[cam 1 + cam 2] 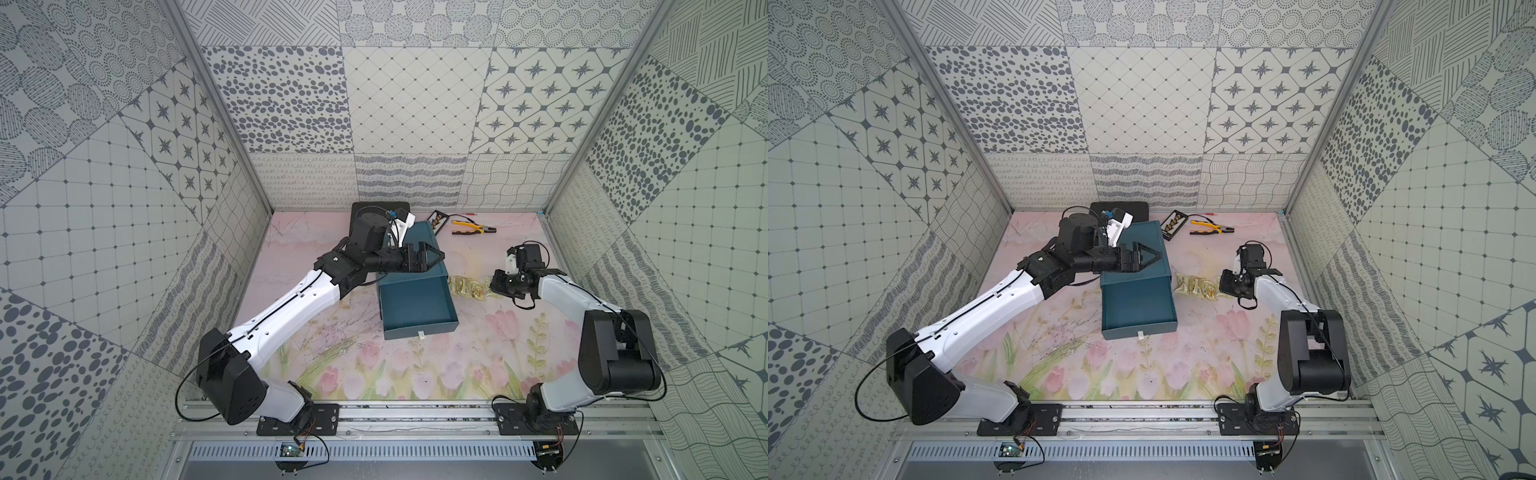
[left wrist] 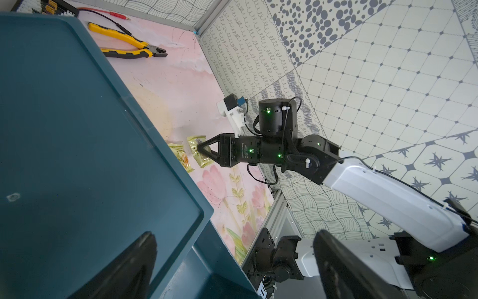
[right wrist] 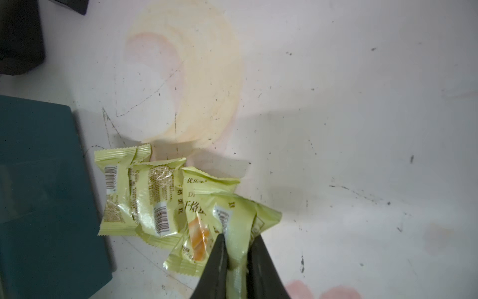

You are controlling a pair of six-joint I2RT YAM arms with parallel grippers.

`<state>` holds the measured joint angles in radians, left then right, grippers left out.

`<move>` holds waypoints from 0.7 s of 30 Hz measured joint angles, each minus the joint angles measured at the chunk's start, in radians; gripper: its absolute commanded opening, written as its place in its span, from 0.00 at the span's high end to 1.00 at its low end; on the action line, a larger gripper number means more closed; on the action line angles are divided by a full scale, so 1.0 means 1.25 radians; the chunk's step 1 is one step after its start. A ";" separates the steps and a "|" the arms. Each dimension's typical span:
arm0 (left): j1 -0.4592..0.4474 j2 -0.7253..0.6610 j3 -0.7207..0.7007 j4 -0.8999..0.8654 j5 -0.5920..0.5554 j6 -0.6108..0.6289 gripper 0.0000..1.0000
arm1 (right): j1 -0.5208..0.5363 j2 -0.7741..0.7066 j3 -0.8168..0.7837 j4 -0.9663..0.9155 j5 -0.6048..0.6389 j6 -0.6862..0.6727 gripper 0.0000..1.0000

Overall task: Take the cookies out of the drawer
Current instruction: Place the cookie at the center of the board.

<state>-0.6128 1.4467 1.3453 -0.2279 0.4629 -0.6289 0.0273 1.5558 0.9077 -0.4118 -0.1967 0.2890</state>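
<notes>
The whole rig sits in a booth whose walls [image 1: 415,104] are papered in grey-and-white patchwork: dots, stars, squiggles, grids. Aluminium posts [image 1: 218,108] run up the back corners. The floor is a pink mat [image 1: 374,365] printed with tulips and leaves. Up close it's pretty scuffed and scratched, and it has a pale yellow round patch [image 3: 186,77] on it. A metal rail [image 1: 415,415] runs along the near edge, with both arms bolted to it.

The teal cabinet [image 1: 419,237] stands mid-table toward the back, and its drawer [image 1: 415,303] sticks well out toward the rail. The left gripper [image 1: 438,254] hovers over the cabinet's top. Its own wrist view shows the fingers spread wide.

The cookies [image 1: 467,286] are out on the mat. They're a little heap of shiny pale-gold packets, overlapping each other, just beside the drawer's right side where it meets the cabinet. The yellow patch sits just beyond them. The right gripper [image 3: 239,256] is at the heap's right end, pinching the top packet [image 3: 238,222] between its tips.

Back by the wall there's a black pad [image 1: 380,206] behind the cabinet and a slim black tray [image 1: 437,219] of small brown bits. Yellow-handled pliers [image 1: 471,227] lie just right of the tray, with a thin red-tipped lead [image 2: 117,17] beside them.
</notes>
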 measured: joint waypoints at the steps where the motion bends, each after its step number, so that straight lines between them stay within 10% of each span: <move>1: 0.000 -0.004 0.000 0.000 -0.004 0.001 0.01 | 0.000 0.012 -0.002 0.008 0.001 0.000 0.89; 8: 0.000 -0.026 0.000 -0.002 -0.033 0.015 0.01 | 0.000 0.060 -0.002 0.035 0.004 0.000 0.82; 14: 0.000 -0.044 -0.004 -0.011 -0.056 0.026 0.01 | 0.000 0.062 -0.002 0.038 -0.002 0.011 0.53; 21: 0.001 -0.067 -0.012 -0.025 -0.086 0.039 0.01 | 0.000 0.064 -0.002 0.039 -0.014 0.024 0.40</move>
<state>-0.6121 1.3628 1.3304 -0.2588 0.3553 -0.5797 0.0273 1.6360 0.9051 -0.3626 -0.2138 0.3187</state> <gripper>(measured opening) 0.987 0.579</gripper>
